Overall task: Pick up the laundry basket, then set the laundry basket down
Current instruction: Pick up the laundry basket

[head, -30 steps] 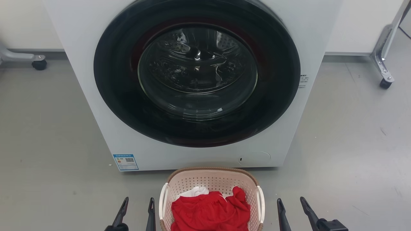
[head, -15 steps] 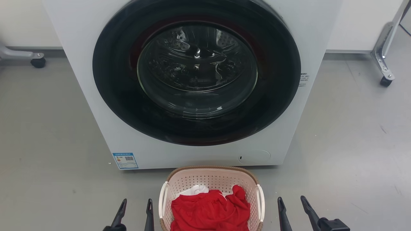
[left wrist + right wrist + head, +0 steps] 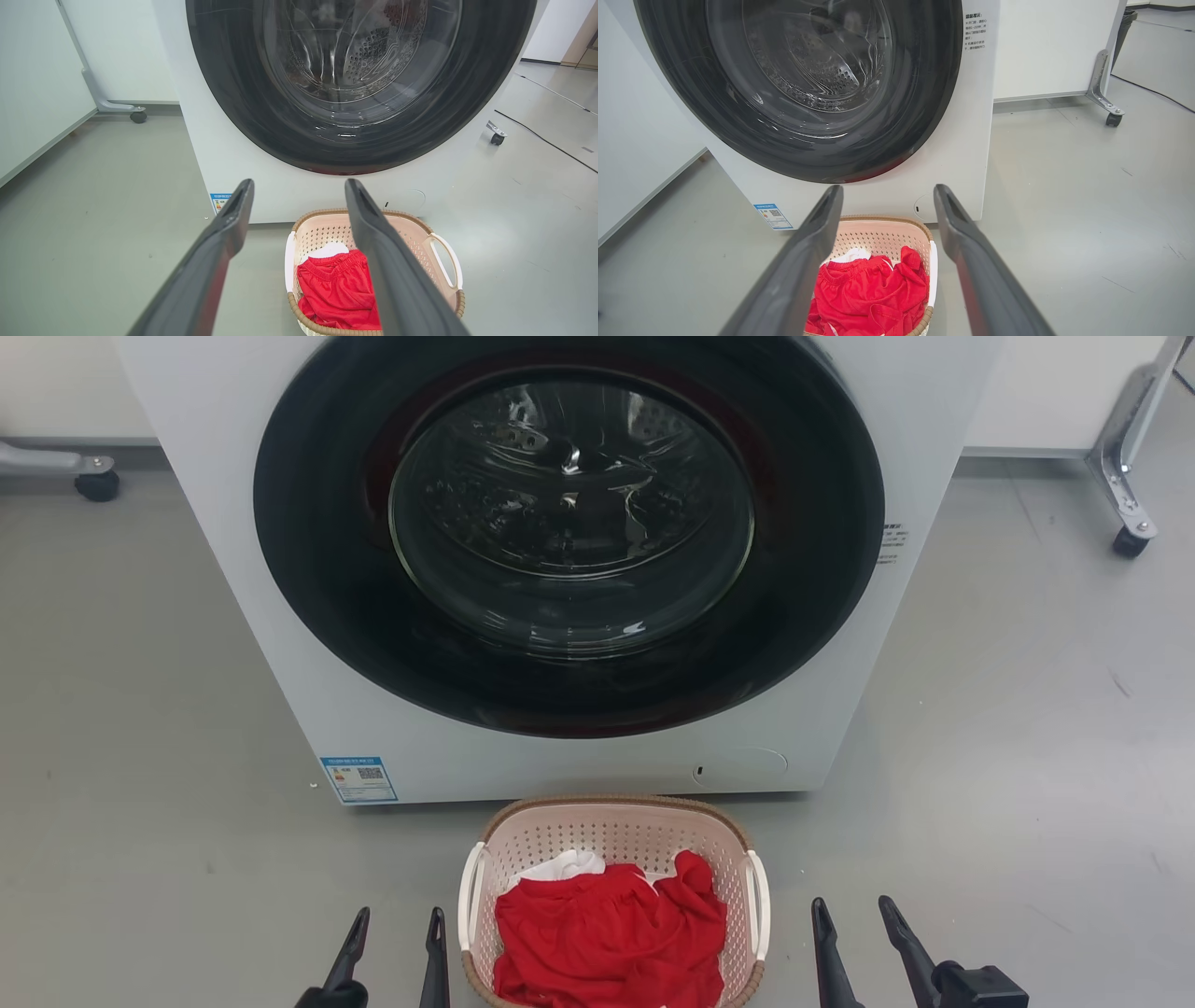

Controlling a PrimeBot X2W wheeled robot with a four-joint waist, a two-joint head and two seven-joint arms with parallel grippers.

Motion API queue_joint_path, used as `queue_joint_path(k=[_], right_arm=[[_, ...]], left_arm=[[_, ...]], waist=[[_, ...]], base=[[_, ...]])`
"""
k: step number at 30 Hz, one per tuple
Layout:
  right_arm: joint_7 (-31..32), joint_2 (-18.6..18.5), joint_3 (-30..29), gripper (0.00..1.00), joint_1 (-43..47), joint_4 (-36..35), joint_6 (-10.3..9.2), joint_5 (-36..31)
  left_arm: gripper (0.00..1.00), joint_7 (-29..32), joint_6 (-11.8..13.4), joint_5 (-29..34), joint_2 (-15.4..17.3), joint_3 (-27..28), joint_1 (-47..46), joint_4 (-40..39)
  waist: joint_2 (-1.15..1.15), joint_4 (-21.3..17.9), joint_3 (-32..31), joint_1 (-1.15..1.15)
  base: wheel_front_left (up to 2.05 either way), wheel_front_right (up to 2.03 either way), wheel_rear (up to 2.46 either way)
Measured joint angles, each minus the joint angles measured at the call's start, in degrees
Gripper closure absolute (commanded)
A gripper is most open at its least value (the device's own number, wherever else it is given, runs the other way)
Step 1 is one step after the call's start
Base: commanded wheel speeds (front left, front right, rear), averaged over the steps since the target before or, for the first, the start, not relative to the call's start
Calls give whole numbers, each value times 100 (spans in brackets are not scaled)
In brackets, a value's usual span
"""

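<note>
The laundry basket stands on the grey floor just before the washer, pale pink-cream with a brown rim and white side handles. Red cloth and a bit of white cloth lie inside it. My left gripper is open to the basket's left, apart from the handle. On the other side my right gripper is open too, well clear of the right handle. The left wrist view has the basket beyond my open gripper. The right wrist view has the basket below my open gripper.
A white front-loading washer with a shut dark round door rises right behind the basket. Wheeled metal frame legs stand at far left and far right. A dark cable lies on the floor.
The whole head view has shifted: washer and basket sit a little higher in the picture, so the camera has tilted down. Both grippers stay open beside the basket.
</note>
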Motion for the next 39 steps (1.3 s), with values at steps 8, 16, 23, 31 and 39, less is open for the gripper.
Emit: queue_joint_path(k=[8, 16, 23, 31, 39], right_arm=[[0, -2, -55, 0, -241, -18, 0, 35], [-1, -7, -74, 0, -816, 88, -1, 29], [-2, -15, -73, 0, -1383, 332, 0, 25], [-26, -33, -131, 0, -2112, 742, 8, 29], [-27, -44, -211, 0, -2791, 1201, 48, 20]], left_arm=[[0, 0, 0, 0, -5, 34, -239, -18], [0, 0, -4, 2, -3, 107, -751, 96], [0, -1, -8, 2, -4, 163, -1346, 377], [0, 9, -65, 45, 21, 165, -2060, 781], [0, 69, -115, 36, 30, 230, -2736, 1200]], waist=[[0, -19, 333, 0], [0, -60, 840, 1], [1, -110, 1386, 1], [0, -172, 2046, 1], [1, -219, 2723, 2]], base=[[0, 0, 0], [0, 0, 0], [0, 0, 0], [0, 0, 0], [0, 0, 0]])
